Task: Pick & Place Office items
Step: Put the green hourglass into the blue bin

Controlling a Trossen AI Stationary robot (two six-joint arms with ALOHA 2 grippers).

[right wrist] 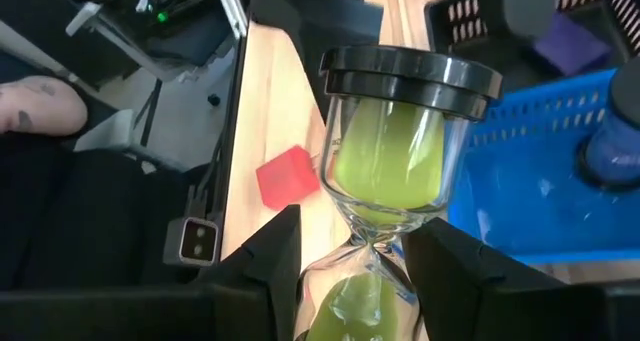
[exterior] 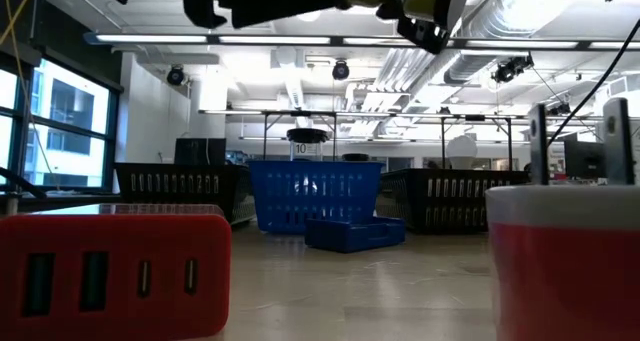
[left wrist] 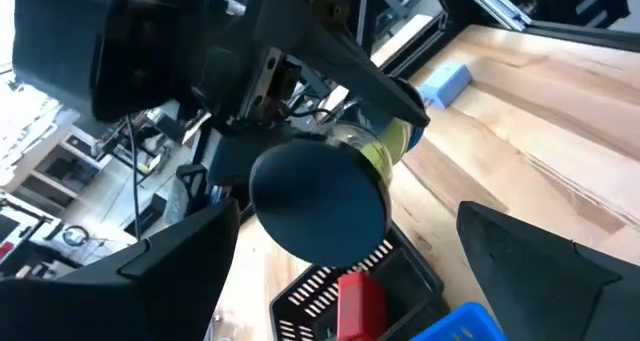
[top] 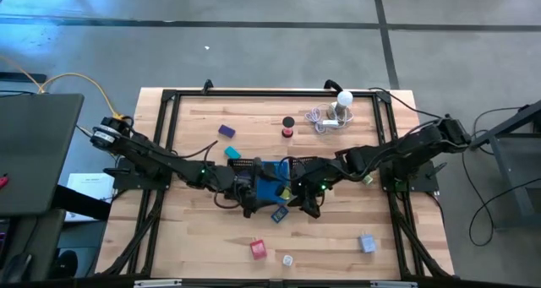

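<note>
Right wrist view: right gripper clamps a green-sand hourglass; left gripper gapes wide, empty.

Hourglass above trays; grippers beside.

A white bulb with coiled cable is seen near the table's far edge; blue basket and black trays are placed mid-table.
</note>
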